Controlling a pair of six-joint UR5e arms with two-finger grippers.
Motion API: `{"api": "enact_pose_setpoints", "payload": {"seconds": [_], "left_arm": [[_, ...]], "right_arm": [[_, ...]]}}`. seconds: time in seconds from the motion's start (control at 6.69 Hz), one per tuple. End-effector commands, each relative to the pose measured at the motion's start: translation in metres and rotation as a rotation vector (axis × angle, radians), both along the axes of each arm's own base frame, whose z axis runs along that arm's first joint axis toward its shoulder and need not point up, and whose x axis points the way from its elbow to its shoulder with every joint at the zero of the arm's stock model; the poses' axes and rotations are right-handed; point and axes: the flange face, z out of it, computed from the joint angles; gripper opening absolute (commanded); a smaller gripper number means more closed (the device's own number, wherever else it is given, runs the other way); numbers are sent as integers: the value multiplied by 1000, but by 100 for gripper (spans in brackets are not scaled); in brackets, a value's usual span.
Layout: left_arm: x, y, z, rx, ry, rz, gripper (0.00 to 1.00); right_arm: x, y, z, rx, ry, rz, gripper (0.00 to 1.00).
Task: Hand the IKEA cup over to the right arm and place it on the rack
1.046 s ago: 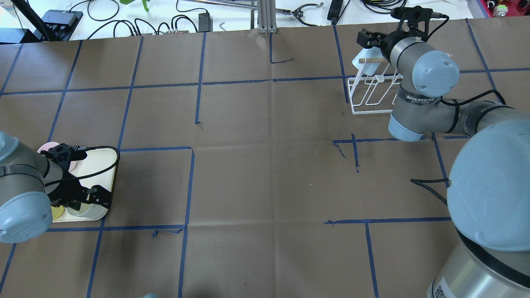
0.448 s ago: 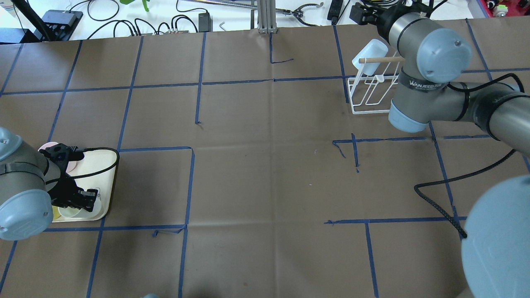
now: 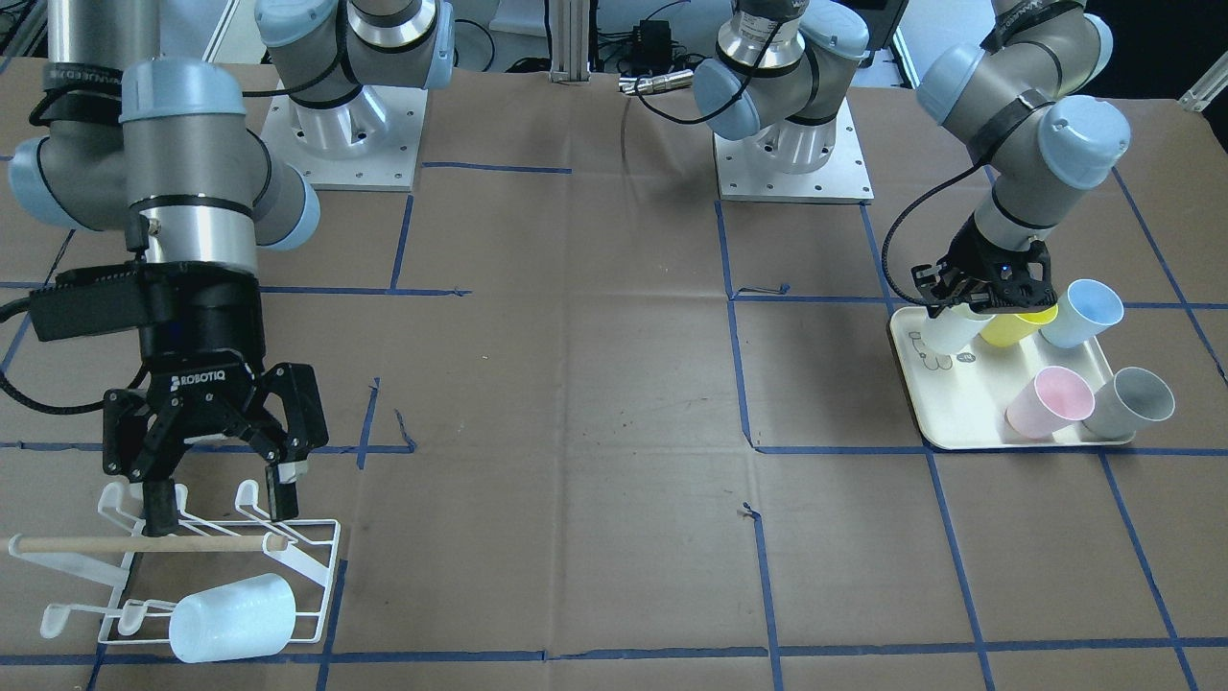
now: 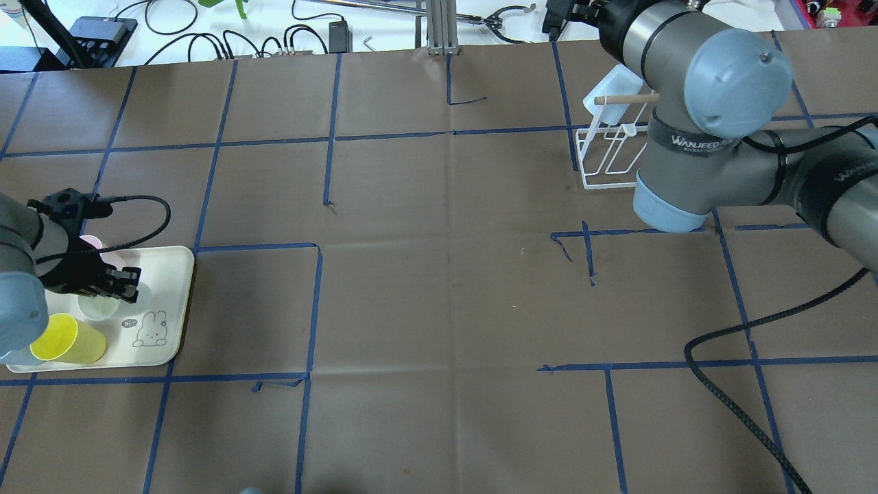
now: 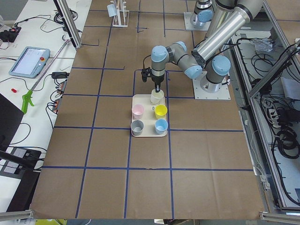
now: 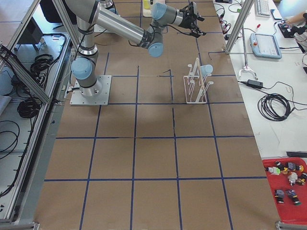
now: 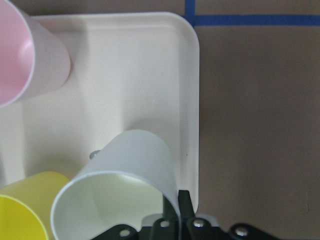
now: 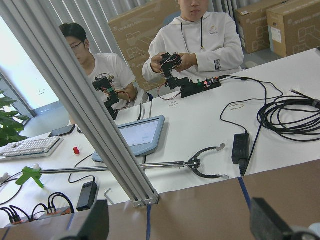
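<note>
Two arms, one brown bench [image 3: 576,384]. The right arm [image 3: 192,230] reaches over the rack [image 3: 86,545], well apart from the cream tray [image 3: 945,413]; right hand [image 3: 219,513] spread, empty; left hand [image 3: 986,305] pinching a tilted white cup [image 3: 950,334] by the rim over the tray; pale blue cup [image 3: 233,617] sideways on rack prongs.

Brown paper covers the table [image 4: 439,288], gridded with blue tape [image 4: 313,309]. The tray [image 4: 171,274] is cream with a dark-outlined rabbit [image 4: 152,331]. Facing the robot, its cups: white cup [image 3: 950,334] at ten o'clock, yellow cup [image 3: 1019,328] at twelve, pale blue cup [image 3: 1082,313] at one, grey cup [image 3: 1132,403] at three, pink cup [image 3: 1049,401] at four. The rack [image 3: 192,561] is white wire with a pale wooden bar [image 3: 144,544]; the cup on the rack [image 3: 233,617] is icy blue. The right arm [image 3: 192,230] is silver-grey, capped pale blue.
</note>
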Motion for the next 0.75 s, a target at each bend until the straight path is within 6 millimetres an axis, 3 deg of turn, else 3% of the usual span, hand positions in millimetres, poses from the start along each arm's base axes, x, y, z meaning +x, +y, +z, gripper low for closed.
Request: {"api": "enact_pose_setpoints", "payload": {"seconds": [0.0,0.15,0.3,0.45,0.6], "left_arm": [[11,-51,91,-27,25,-33,0],[8,-91,122,-47,52,-72,0],[-9,-128,143,-82,42,-134,0],[-37,-150,160,-157,109,-187,0],[-62,-159,168,-250,245,-216,0]], "right_arm": [[23,53,12,35,-190,-21,100],[31,80,9,69,-286,-44,100],[42,100,8,116,-417,-45,100],[50,112,3,165,-547,-31,100],[53,120,3,171,-646,-30,100]]}}
